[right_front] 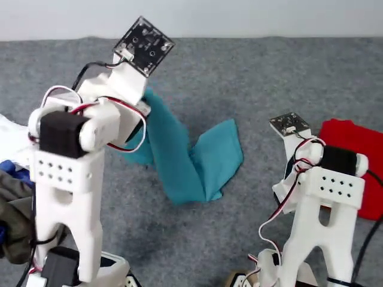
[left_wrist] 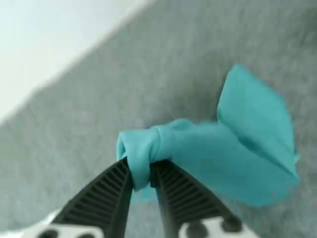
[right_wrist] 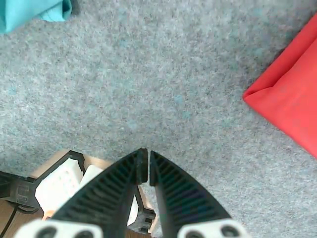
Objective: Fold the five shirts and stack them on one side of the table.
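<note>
1. High view: you have open bench [right_front: 251, 78] between the teal shirt [right_front: 197, 161], mid-bench, and the red shirt [right_front: 350, 140] at its right edge.
2. Your left pincer [left_wrist: 142, 171] grips the teal shirt's bunched end; your right pincer [right_wrist: 148, 161] is clenched, empty.

Light is bright, even and diffuse, coming from overhead. The shirt [right_front: 197, 167] drops only a soft-edged shadow on the mat [right_front: 251, 84], darkest right under its raised fold. In left wrist view the wall [left_wrist: 44, 34] blows out to near white.
</note>
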